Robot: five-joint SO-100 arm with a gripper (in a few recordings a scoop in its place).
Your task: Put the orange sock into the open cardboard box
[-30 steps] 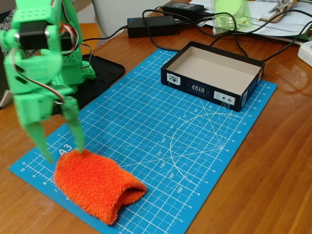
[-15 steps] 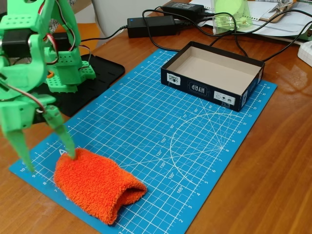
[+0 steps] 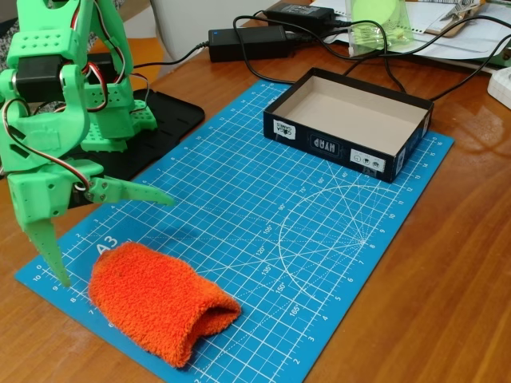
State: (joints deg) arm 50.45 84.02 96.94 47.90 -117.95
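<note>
One arm: green, at the left of the fixed view, its hand [image 3: 108, 239] above the mat's near-left corner.
Hand state: fingers spread wide apart, one pointing down by the mat's left edge, the other sticking out sideways to the right; nothing between them.
Orange sock [image 3: 160, 302]: flat on the blue cutting mat [image 3: 263, 231], just right of the lower fingertip, not touched, open end toward the right.
Open cardboard box [image 3: 347, 120]: on the mat's far-right corner, well apart from the sock, tan inside.
Writing: "A3" on the mat near the sock; angle numbers along the printed arcs; small white labels on the box's dark wall, print too small to read.
Open room: bare mat between sock and box.
Edges: cables and power adapters [image 3: 249, 40] on the wooden worktop [image 3: 447, 279] behind the box.
</note>
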